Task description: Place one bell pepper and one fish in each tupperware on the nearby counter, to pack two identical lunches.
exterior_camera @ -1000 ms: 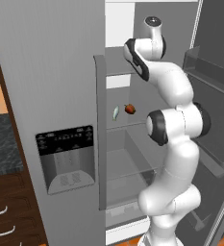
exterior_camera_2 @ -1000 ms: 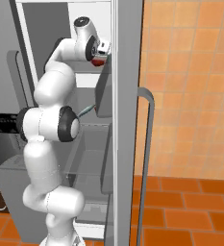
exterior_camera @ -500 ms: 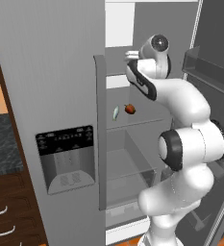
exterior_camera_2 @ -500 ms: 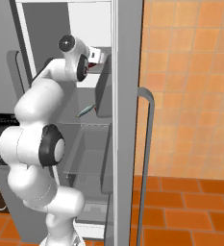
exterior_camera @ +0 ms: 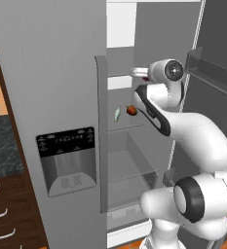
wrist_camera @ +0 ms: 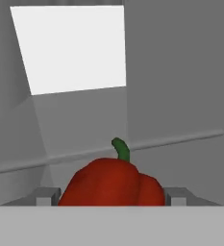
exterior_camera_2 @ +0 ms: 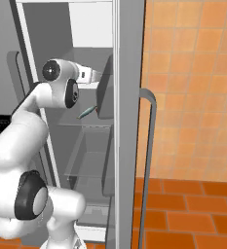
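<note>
A red bell pepper (wrist_camera: 111, 182) with a green stem sits between my two fingertips in the hand view, and my gripper (wrist_camera: 112, 195) is shut on it. In the left base view the gripper (exterior_camera: 140, 74) is inside the open fridge at the upper shelf, a bit of the red pepper (exterior_camera: 145, 78) showing at its tip. A second red bell pepper (exterior_camera: 131, 110) and a pale green fish (exterior_camera: 117, 114) lie on the shelf below. The fish (exterior_camera_2: 86, 112) also shows in the right base view, under the gripper (exterior_camera_2: 94, 75). The counter (exterior_camera: 3, 146) lies at far left. The tupperware is out of view.
The fridge's closed left door with its dispenser panel (exterior_camera: 66, 158) stands close to the arm. The open right door (exterior_camera_2: 129, 97) with its long handle (exterior_camera_2: 149, 146) flanks the arm. Clear drawers (exterior_camera: 134, 170) fill the lower fridge. Dark wood drawers (exterior_camera: 3, 214) sit under the counter.
The hand has come down from the top of the fridge to the upper shelf level, the red pepper moving with it. The arm's elbow has swung lower and outward.
</note>
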